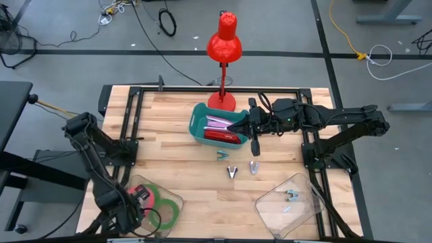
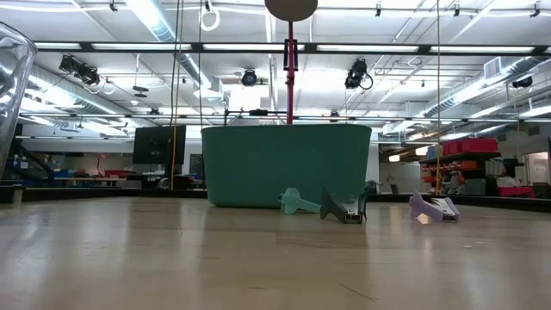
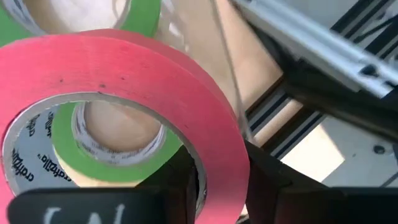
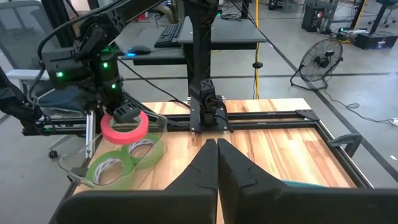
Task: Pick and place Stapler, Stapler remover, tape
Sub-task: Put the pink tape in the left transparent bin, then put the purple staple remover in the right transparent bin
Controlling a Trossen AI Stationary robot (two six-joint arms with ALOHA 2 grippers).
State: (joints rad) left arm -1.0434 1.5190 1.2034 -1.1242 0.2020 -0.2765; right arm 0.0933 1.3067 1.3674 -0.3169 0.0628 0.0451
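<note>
Pinching the red tape roll (image 3: 118, 81) by its wall just above the green rolls (image 4: 121, 163), the left gripper (image 3: 221, 180) risks it slipping free, while the right gripper (image 4: 216, 163) hangs shut over the bin (image 1: 199, 121).

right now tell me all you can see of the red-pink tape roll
The red-pink tape roll is a flat ring with a pale printed core. The left hand pinches its wall, one finger inside and one outside, holding it tilted just above the two green rolls in the clear tray at the table's front left corner.
</note>
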